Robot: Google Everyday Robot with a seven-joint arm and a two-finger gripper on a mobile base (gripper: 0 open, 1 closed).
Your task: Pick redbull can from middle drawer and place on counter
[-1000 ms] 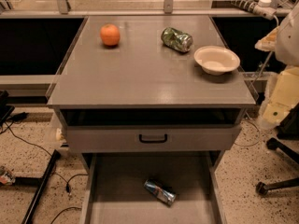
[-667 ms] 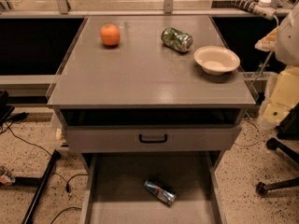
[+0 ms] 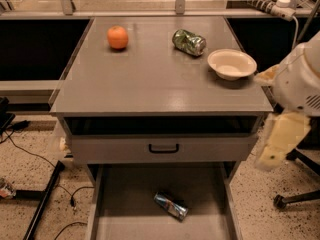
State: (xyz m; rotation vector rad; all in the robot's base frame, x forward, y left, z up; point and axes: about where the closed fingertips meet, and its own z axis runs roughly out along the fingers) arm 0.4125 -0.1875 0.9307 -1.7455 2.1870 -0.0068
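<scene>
The redbull can (image 3: 171, 205) lies on its side on the floor of the open middle drawer (image 3: 125, 209), near the middle and slightly right. The counter (image 3: 150, 84) is the grey cabinet top above it. My gripper (image 3: 274, 151) hangs at the end of the white arm at the right edge, beside the cabinet's right front corner. It is a little higher than the counter top, above and to the right of the can and apart from it. It holds nothing that I can see.
On the counter are an orange (image 3: 118, 37) at the back left, a green-and-silver can (image 3: 189, 42) on its side and a cream bowl (image 3: 231, 63) at the right. A closed drawer front with a black handle (image 3: 163, 148) sits above the open drawer. Cables (image 3: 30, 154) and a chair base (image 3: 295, 199) lie on the floor.
My arm has come down and a little to the left along the cabinet's right side. The can and the counter objects have not moved.
</scene>
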